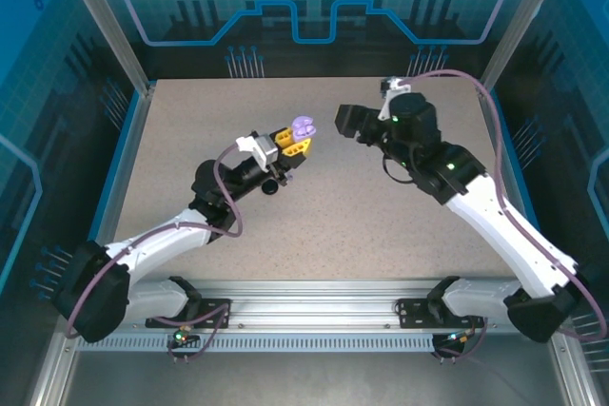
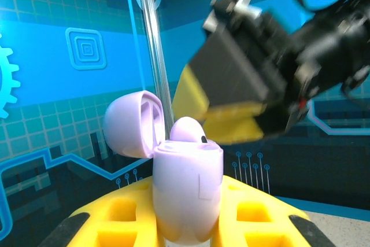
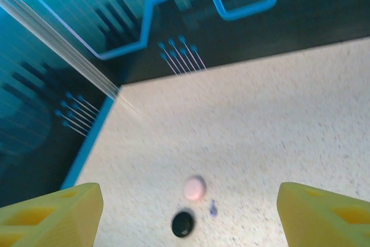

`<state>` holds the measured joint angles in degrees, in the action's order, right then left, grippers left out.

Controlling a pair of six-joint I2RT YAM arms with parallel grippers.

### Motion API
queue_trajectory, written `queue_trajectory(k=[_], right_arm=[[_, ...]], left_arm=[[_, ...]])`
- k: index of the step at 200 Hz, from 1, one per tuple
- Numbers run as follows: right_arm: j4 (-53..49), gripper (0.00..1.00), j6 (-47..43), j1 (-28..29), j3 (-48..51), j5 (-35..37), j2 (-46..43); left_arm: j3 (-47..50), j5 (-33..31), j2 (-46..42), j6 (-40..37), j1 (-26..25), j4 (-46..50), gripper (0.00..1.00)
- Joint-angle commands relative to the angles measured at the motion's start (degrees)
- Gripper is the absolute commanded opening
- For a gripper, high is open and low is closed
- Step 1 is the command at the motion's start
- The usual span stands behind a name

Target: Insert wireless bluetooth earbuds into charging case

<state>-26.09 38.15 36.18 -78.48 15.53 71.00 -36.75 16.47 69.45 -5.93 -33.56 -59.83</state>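
Note:
My left gripper (image 1: 297,138) is shut on a lavender charging case (image 2: 188,177), held upright between its yellow fingers (image 2: 118,221) above the table. The case's lid (image 2: 128,124) is flipped open to the left. One lavender earbud (image 2: 191,130) sits in the case's top, its rounded head sticking out. My right gripper (image 1: 341,123) hovers just right of the case, open and holding nothing; its yellow pad (image 2: 228,122) hangs close behind the case. In the right wrist view, the right gripper (image 3: 185,203) looks down on a tiny blurred lavender earbud (image 3: 213,208) on the table.
A round pale pink case (image 3: 195,187) and a round black case (image 3: 182,224) lie shut on the speckled table (image 3: 260,120), beside the loose earbud. Blue-patterned enclosure walls and a metal post (image 2: 155,56) stand behind.

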Motion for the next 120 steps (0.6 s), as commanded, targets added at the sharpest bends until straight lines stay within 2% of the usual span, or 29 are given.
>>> queue_trajectory(k=[1,89,120], right_arm=[[-2.13,0.8,0.13,-0.57,-0.23,-2.5,5.37],[-6.37,0.77,-3.95,0.41,-10.45,-10.09,31.7],[-10.79,0.71,-8.3,2.66,-17.02,-10.77,41.63]], left_arm=[[0.72,-1.63,-2.69,0.73,-0.22,1.61,0.0],[3.43,-6.38,-6.17,3.56,1.03,3.93,0.0],[4.24,-7.21,-6.69,5.93,2.78,4.34,0.0]])
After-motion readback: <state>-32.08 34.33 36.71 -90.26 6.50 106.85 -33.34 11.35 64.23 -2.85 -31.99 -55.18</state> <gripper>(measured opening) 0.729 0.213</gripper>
